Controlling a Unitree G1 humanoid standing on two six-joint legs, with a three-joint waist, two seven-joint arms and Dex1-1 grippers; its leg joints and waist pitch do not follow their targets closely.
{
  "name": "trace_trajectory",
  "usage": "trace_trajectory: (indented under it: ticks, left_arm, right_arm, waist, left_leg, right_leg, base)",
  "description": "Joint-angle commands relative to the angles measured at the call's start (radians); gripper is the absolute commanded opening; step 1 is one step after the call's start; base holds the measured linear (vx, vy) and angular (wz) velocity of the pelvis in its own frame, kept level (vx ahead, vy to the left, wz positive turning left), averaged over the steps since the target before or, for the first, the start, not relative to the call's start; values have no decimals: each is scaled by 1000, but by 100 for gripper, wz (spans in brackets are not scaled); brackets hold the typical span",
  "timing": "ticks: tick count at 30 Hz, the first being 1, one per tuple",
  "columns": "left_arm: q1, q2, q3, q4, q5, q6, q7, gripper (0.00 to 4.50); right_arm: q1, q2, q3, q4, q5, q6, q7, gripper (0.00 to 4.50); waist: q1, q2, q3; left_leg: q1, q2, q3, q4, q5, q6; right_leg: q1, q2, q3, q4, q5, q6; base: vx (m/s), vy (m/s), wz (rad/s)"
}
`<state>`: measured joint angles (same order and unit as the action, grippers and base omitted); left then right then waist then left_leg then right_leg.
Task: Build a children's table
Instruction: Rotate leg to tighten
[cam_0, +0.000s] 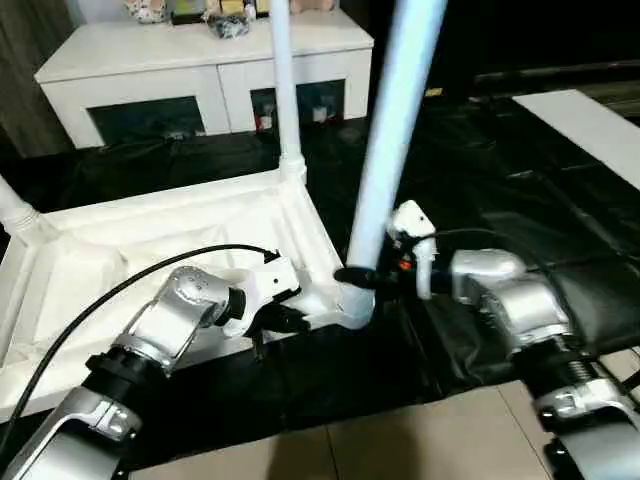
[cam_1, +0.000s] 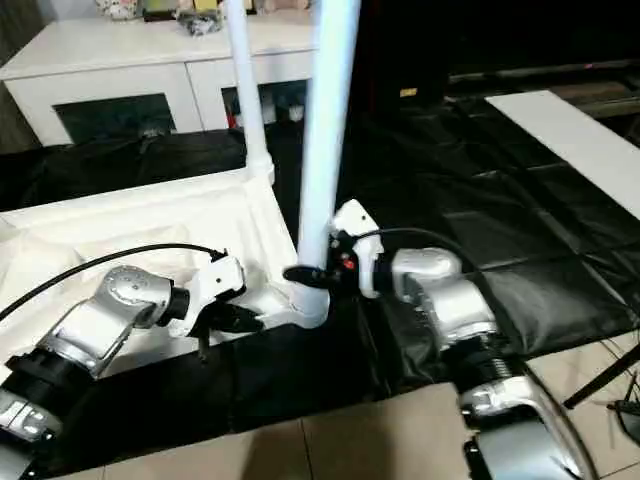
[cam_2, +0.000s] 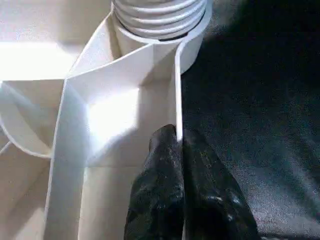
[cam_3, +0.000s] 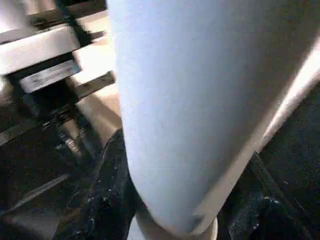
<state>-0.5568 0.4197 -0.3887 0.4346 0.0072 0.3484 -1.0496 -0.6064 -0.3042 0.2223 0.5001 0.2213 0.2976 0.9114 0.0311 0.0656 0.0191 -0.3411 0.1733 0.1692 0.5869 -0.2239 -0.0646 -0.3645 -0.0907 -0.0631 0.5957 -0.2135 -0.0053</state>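
The small white plastic children's table (cam_0: 150, 250) lies upturned on black sheeting at nine o'clock, light and stiff but slippery, its rim pinched by the left hand (cam_0: 285, 320) while the right hand (cam_0: 365, 276) clasps a round leg (cam_0: 395, 130) low, the surest hold.

Light: pretty dim room, dark floor sheet (cam_0: 480, 200) eats most of it
Glare: table underside (cam_2: 107, 112) blows out white
Blur: close leg (cam_3: 200, 100) totally soft

- Long round white plastic leg (cam_0: 395, 120): upper end cut off by frame edge.
- Small objects atop white cabinet (cam_0: 200, 60): unidentifiable (too small, partly cropped).
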Motion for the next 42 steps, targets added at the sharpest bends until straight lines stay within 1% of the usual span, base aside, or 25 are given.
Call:
trace_trajectory:
  ticks: [1, 3, 4, 5, 7, 8, 9, 11, 12, 14, 15, 19, 20, 23, 24, 25, 26, 27, 28, 29, 30, 33, 36, 38, 42]
  left_arm:
    - [-35, -39, 21, -6, 5, 15, 55, 0]
    - [-52, -98, 42, 23, 13, 68, 155, 0]
    - [-57, -116, 49, 31, 14, 86, 184, 0]
    - [-67, -160, 62, 45, 18, 132, 250, 0]
    - [-77, -218, 67, 57, 30, 176, 328, 0]
    - [-83, -257, 73, 67, 33, 189, 374, 0]
    - [-87, -283, 77, 75, 33, 194, 404, 0]
    - [-100, -341, 81, 95, 45, 197, 474, 0]
    - [-100, -341, 81, 95, 45, 197, 474, 0]
    - [-109, -399, 84, 102, 53, 214, 528, 0]
    - [-111, -418, 83, 101, 51, 221, 538, 0]
    - [-113, -427, 80, 96, 47, 225, 539, 0]
    - [-109, -410, 74, 89, 47, 204, 514, 0]
    - [-87, -329, 55, 61, 43, 128, 409, 0]
    - [-78, -298, 52, 51, 43, 126, 376, 0]
    - [-73, -280, 50, 46, 43, 128, 359, 0]
    - [-55, -227, 49, 33, 35, 51, 281, 0]
    - [-55, -227, 49, 33, 35, 51, 281, 0]
    - [-32, -153, 48, 5, 18, -30, 171, 0]
    - [-24, -130, 48, -6, 12, -55, 135, 0]
    - [-17, -112, 49, -16, 4, -75, 102, 0]
    - [8, -35, 64, -70, -49, -67, -26, 0]
    - [13, 9, 68, -82, -67, -62, -75, 0]
    - [10, 48, 80, -60, -72, -102, -100, 0]
    - [8, 58, 88, -54, -73, -109, -101, 0]
  right_arm:
    - [59, -3, 24, 217, -150, 114, -210, 184]
    - [43, 33, -1, 263, -161, 130, -332, 184]
    - [39, 41, -6, 275, -164, 133, -363, 184]
    - [31, 61, -18, 304, -169, 139, -429, 184]
    - [19, 87, -32, 338, -174, 134, -517, 184]
    - [15, 102, -39, 349, -172, 129, -549, 184]
    - [12, 111, -44, 356, -170, 124, -570, 184]
    - [4, 132, -55, 368, -169, 114, -619, 184]
    - [4, 132, -55, 368, -169, 114, -619, 184]
    - [-8, 153, -75, 390, -168, 101, -683, 184]
    - [-13, 162, -85, 399, -166, 98, -705, 184]
    - [-22, 174, -97, 411, -160, 95, -727, 184]
    - [-22, 175, -99, 405, -157, 93, -719, 184]
    - [-7, 167, -96, 357, -137, 73, -615, 184]
    - [6, 158, -82, 329, -133, 71, -560, 184]
    - [14, 152, -72, 313, -131, 71, -527, 184]
    - [47, 121, -31, 253, -128, 83, -427, 184]
    - [47, 121, -31, 253, -128, 83, -427, 184]
    - [88, 72, 12, 180, -115, 99, -311, 184]
    - [100, 55, 25, 158, -109, 101, -276, 184]
    - [121, 28, 42, 122, -98, 102, -221, 184]
    - [165, -36, 70, 47, -76, 89, -101, 184]
    - [188, -73, 76, 10, -69, 65, -33, 184]
    - [217, -113, 50, -28, -57, 21, 35, 184]
    - [227, -133, 7, -34, -33, -4, 46, 184]
  waist:
    - [-6, 5, -18]
    - [-14, 1, -13]
    - [-14, 1, -13]
    - [-16, 2, -13]
    - [-19, 0, -13]
    - [-20, 0, -13]
    - [-22, -6, -12]
    - [-24, -5, -13]
    - [-26, -6, -14]
    - [-25, -1, -18]
    - [-26, -4, -17]
    - [-30, 0, -16]
    - [-30, 7, -16]
    - [-31, 2, -24]
    - [-24, 3, -32]
    - [-24, 4, -34]
    - [-23, 3, -34]
    - [-21, 3, -35]
    - [-23, 2, -36]
    - [-20, 0, -40]
    - [-18, 1, -42]
    - [-14, 5, -47]
    - [-8, 6, -49]
    - [-5, 4, -53]
    - [4, 1, -51]
  left_leg:
    - [1, 53, -16, -94, -315, -12]
    - [6, 53, -22, -99, -385, -42]
    - [6, 53, -22, -99, -385, -42]
    - [8, 52, -29, -101, -420, -57]
    - [5, 50, -31, -102, -429, -57]
    - [8, 48, -31, -101, -440, -53]
    - [12, 47, -28, -99, -455, -47]
    - [11, 45, -28, -99, -458, -37]
    - [10, 45, -27, -99, -456, -34]
    - [6, 46, -27, -101, -427, -27]
    - [5, 47, -25, -101, -426, -26]
    - [0, 45, -29, -104, -445, -22]
    - [0, 45, -30, -105, -455, -24]
    - [1, 46, -28, -104, -431, -20]
    - [-6, 49, -29, -103, -358, -8]
    - [-10, 49, -25, -101, -316, 2]
    - [-16, 52, -23, -97, -262, 25]
    - [-14, 51, -20, -94, -245, 34]
    - [-20, 51, -19, -91, -205, 53]
    - [-21, 50, -18, -85, -159, 77]
    - [-17, 51, -16, -81, -120, 99]
    - [-13, 52, -14, -73, -42, 128]
    - [-9, 56, -12, -67, 21, 149]
    - [-7, 54, -12, -57, 83, 167]
    - [-9, 57, -10, -54, 74, 173]
  right_leg:
    - [22, -60, 44, -76, -240, -242]
    - [15, -65, 47, -89, -400, -190]
    - [15, -65, 47, -89, -400, -190]
    - [10, -63, 45, -93, -454, -159]
    - [9, -63, 45, -97, -451, -148]
    - [5, -63, 44, -101, -456, -145]
    - [-1, -61, 44, -106, -467, -142]
    - [-2, -60, 43, -110, -468, -138]
    - [-1, -58, 43, -111, -462, -137]
    - [3, -57, 43, -107, -390, -144]
    - [1, -56, 43, -107, -369, -152]
    - [5, -56, 40, -107, -384, -145]
    - [3, -57, 40, -108, -393, -139]
    - [6, -57, 42, -106, -335, -146]
    - [17, -57, 42, -95, -225, -167]
    - [19, -56, 42, -90, -160, -181]
    - [24, -55, 38, -86, -89, -200]
    - [24, -54, 37, -83, -64, -210]
    - [30, -58, 37, -75, -14, -229]
    - [37, -57, 36, -71, 32, -233]
    - [36, -60, 36, -66, 82, -246]
    - [38, -58, 32, -54, 171, -274]
    - [36, -56, 30, -45, 229, -288]
    - [35, -54, 30, -35, 290, -298]
    - [30, -57, 32, -33, 253, -309]
  base:
    - [0, 0, 0]
    - [0, 0, 0]
    - [0, 0, 0]
    - [0, 0, 0]
    - [0, 0, 0]
    - [0, 0, 0]
    - [0, 0, 0]
    - [0, 0, 0]
    - [0, 0, 0]
    - [0, 0, 0]
    - [0, 0, 0]
    - [0, 0, 0]
    - [0, 0, 0]
    - [0, 0, 0]
    - [0, 0, 0]
    - [0, 0, 0]
    - [0, 0, 0]
    - [0, 0, 0]
    - [69, -23, 2]
    - [98, -38, 3]
    - [63, -26, 0]
    - [19, -9, 1]
    - [35, 7, 0]
    - [0, 0, 0]
    - [0, 0, 0]
